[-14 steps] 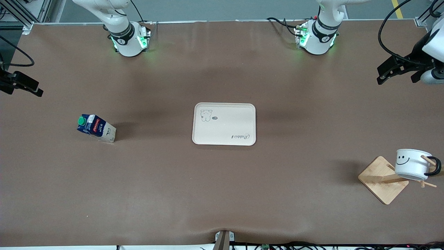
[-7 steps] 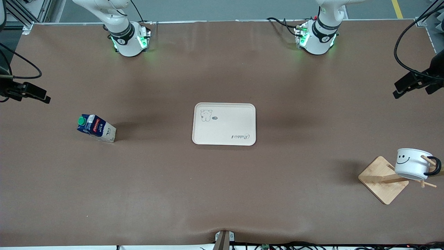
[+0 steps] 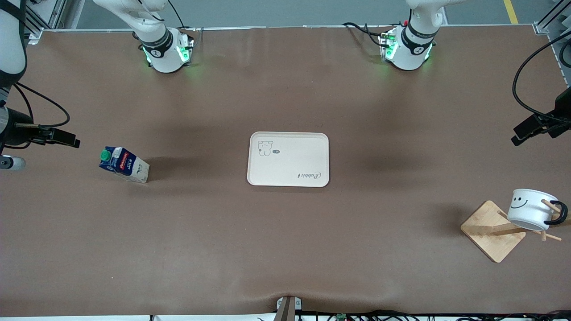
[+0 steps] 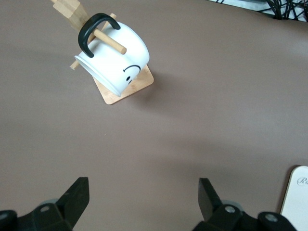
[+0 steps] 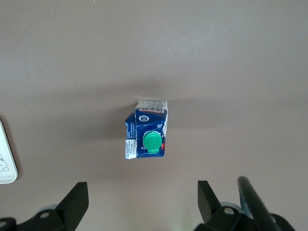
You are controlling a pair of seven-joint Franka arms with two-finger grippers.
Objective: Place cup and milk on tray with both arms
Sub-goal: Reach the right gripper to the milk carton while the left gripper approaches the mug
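The cream tray (image 3: 290, 162) lies flat at the table's middle. The milk (image 3: 123, 164), a dark-blue carton with a green cap, stands toward the right arm's end; the right wrist view shows the milk (image 5: 147, 137) from above. My right gripper (image 3: 71, 143) hangs open over bare table beside it, fingers (image 5: 77, 192) wide and nothing between them. The white smiley cup (image 3: 531, 209) hangs by its black handle on a peg toward the left arm's end. My left gripper (image 3: 519, 137) is open over bare table; the cup (image 4: 115, 62) shows well clear of it.
A wooden stand (image 3: 493, 232) with a square base and pegs carries the cup, close to the table's edge. A tray corner (image 4: 296, 197) shows in the left wrist view. Both arm bases (image 3: 165, 53) stand along the table's back edge. A small mount (image 3: 289, 307) sits at the front edge.
Both grippers, still open, have come down the table's ends: the right one closer to the milk, the left one closer to the cup's stand. Milk, cup and tray have not moved.
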